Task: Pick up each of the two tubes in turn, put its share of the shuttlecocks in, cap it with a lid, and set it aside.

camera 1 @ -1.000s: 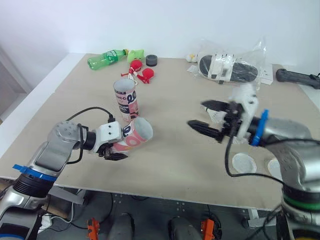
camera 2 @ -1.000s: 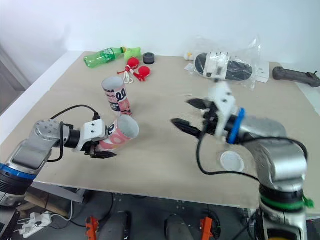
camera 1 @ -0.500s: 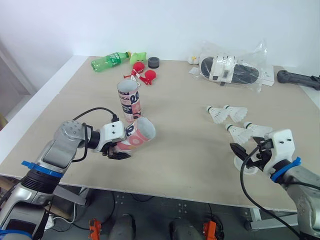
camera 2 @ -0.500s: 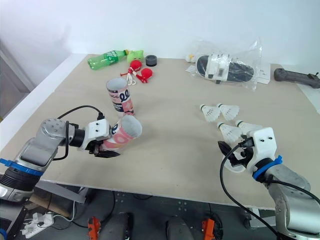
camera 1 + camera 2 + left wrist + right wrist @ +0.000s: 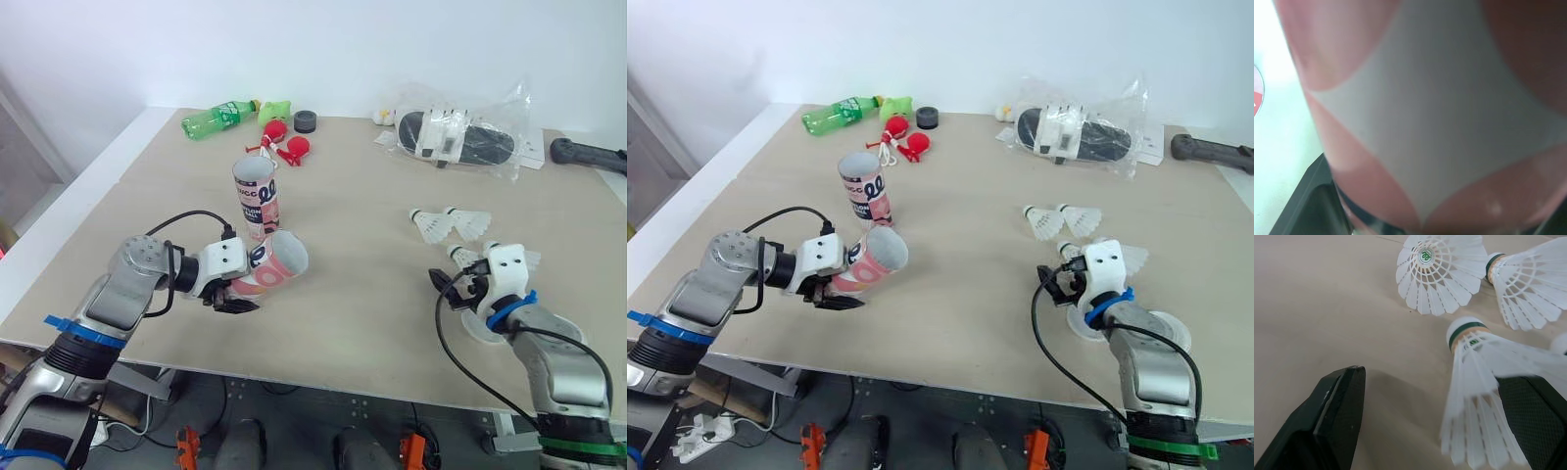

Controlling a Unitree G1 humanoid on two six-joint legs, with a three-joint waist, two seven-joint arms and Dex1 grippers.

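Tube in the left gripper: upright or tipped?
Tipped. The held tube sits slanted in the left gripper, with its open mouth raised toward the table's middle. The other tube stands upright just behind it.

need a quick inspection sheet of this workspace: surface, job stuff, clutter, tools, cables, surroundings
surface: beige table, flat, no spill seen.
job's things: held tube tilted, open end raised; upright tube behind it, open; shuttlecock pair lying side by side; nearest shuttlecock by the right tool; white lid under the right arm.
clutter: green bottle, red items, black roll, bagged black-and-white item and black handle along the far edge.
grippers: left tool shut on the held tube; right tool open, low over the table, nearest shuttlecock between its fingers.
cables: left cable and right cable, black loops at the wrists.
surroundings: white wall behind the table.
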